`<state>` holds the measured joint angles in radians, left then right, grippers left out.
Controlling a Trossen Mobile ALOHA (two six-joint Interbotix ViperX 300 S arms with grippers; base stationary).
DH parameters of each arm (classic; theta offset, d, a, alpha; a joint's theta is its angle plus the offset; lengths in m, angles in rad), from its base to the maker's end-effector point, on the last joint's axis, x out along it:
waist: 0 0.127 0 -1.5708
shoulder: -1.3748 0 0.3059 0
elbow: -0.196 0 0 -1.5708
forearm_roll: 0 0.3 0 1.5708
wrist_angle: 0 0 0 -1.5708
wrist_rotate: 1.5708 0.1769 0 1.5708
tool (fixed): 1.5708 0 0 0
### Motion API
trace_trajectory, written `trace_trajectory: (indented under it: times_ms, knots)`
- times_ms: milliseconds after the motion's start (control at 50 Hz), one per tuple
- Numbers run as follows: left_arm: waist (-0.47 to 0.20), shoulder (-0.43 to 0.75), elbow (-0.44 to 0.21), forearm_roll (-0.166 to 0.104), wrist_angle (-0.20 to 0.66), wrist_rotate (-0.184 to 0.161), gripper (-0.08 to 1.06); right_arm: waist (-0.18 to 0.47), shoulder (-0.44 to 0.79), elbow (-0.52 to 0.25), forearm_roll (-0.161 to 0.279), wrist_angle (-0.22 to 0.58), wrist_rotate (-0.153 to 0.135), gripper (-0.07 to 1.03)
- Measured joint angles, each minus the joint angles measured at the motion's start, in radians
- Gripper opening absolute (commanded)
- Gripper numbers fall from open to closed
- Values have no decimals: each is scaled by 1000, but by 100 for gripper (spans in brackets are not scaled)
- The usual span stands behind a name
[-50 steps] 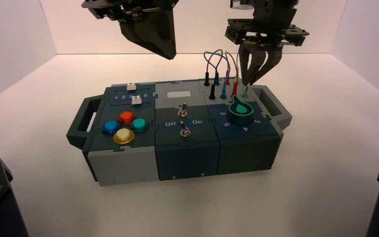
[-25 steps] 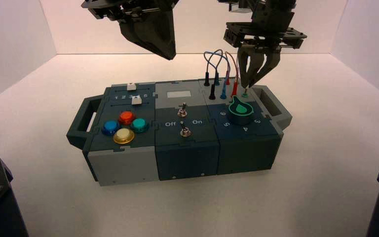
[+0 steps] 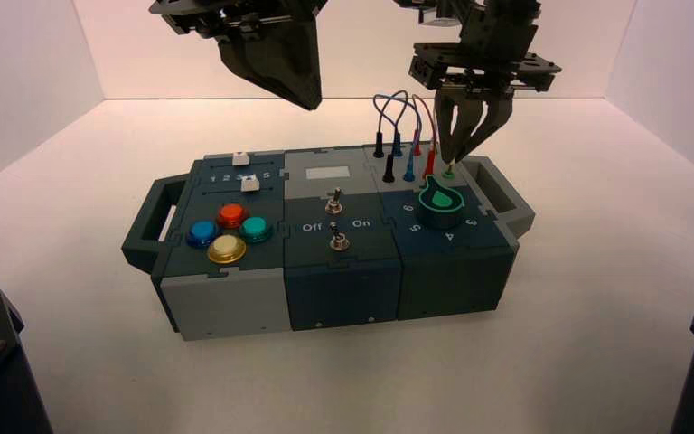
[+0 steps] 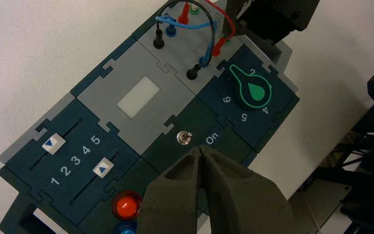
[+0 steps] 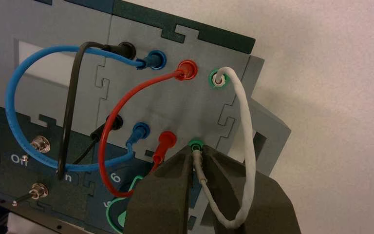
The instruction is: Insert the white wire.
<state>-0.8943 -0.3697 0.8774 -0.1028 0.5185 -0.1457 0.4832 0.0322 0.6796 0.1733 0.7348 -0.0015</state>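
The white wire (image 5: 246,146) arches off the box's right rear corner. Its far plug sits in the rear green socket (image 5: 218,78). Its near plug stands in the front green socket (image 5: 195,145), beside the red plug (image 5: 164,142). My right gripper (image 5: 198,152) is shut on that near plug, with one finger on each side, right at the socket. In the high view the right gripper (image 3: 453,158) points down at the green socket (image 3: 449,172) behind the green knob (image 3: 441,201). My left gripper (image 3: 305,98) hangs shut and empty high above the box; it also shows in the left wrist view (image 4: 201,148).
Blue (image 5: 14,112), black (image 5: 70,107) and red (image 5: 108,161) leads loop over the grey socket panel to the left of the white wire. Toggle switches (image 3: 334,201), sliders (image 3: 250,183) and coloured buttons (image 3: 229,233) fill the rest of the box. The box handle (image 3: 506,194) lies just right of the gripper.
My right gripper has shifted slightly and settled a little lower onto the front green socket with the plug. The left arm has not moved.
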Motion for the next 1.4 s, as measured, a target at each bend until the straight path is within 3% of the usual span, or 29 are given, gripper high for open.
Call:
trace_trajectory:
  times_ms: [640,1400]
  knots:
    - [0,0,-3,3,5,6,-3,28,0,0,12,-8,12,-2]
    - [0,2,-3,2,6,6,-3,114,-2,18,15,-12,21,-2]
